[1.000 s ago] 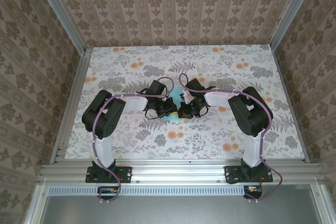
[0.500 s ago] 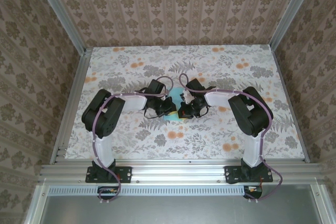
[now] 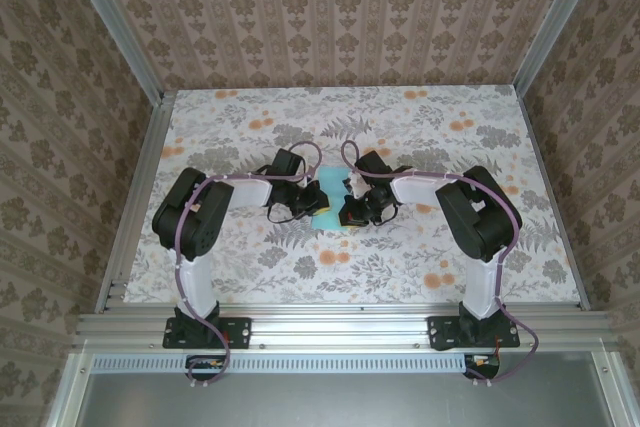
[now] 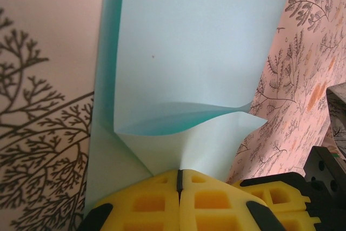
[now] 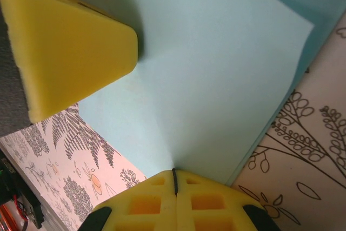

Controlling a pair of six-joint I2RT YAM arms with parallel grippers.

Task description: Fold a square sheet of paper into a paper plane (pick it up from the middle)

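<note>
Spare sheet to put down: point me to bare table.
Bare: far strip of the table beyond the arms, and near strip by their bases. Crowded: the centre, where left gripper and right gripper pinch the square sheet of paper.

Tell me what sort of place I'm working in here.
Probably a purpose-built robot test cell rather than a home. A silver aluminium-profile frame boxes in the grey-and-orange floral-print tabletop, and brown damask-patterned panels stand as its walls on three sides.
</note>
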